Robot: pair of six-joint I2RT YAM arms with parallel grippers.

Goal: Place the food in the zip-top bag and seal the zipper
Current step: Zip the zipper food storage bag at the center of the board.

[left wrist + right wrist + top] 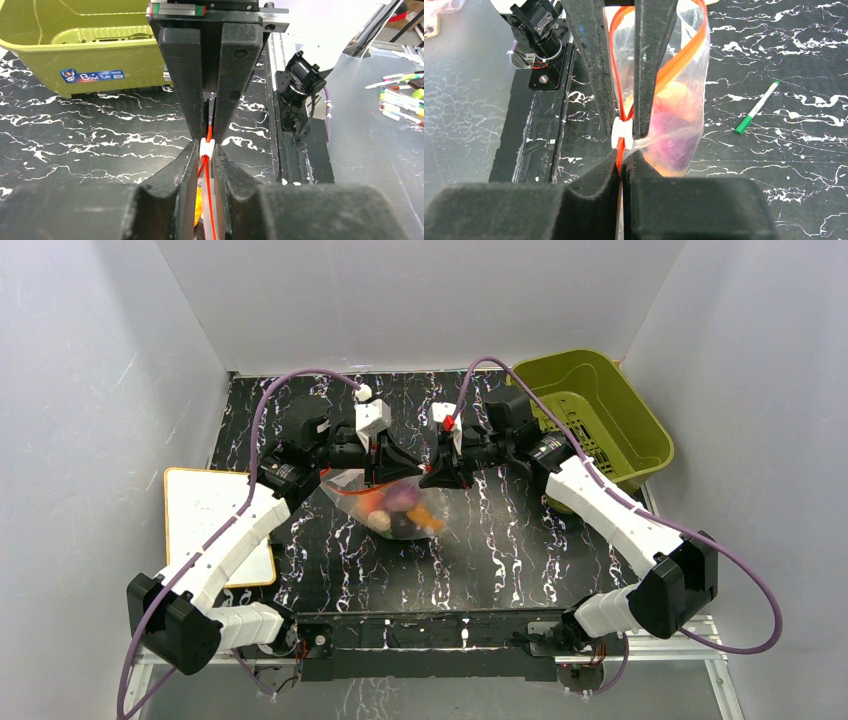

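Bench (520, 540), black with white veining, is shut in by pale walls at the back and on both sides. Its widest bare stretch lies between the hanging bag and the arm bases at the near edge. The olive-green basket (600, 410) takes the far right corner, just beside the right forearm, and crowds that side. A white board (200, 510) lies at the left edge, partly under the left arm.

The zip-top bag (345, 488) hangs mid-bench between the two wrists, with the food (405, 508) bunched in its bottom (orange and purple pieces show through). The right pincer (622, 162) is clamped on the zipper (679, 55), which runs straight into its closed jaws. The left pincer (206, 155) faces it tip to tip, its jaws drawn narrow around the same strip. Whether they press it I cannot tell. A white slider (621, 134) sits between the two sets of tips. A green-capped pen (756, 107) lies on the bench near the bag.
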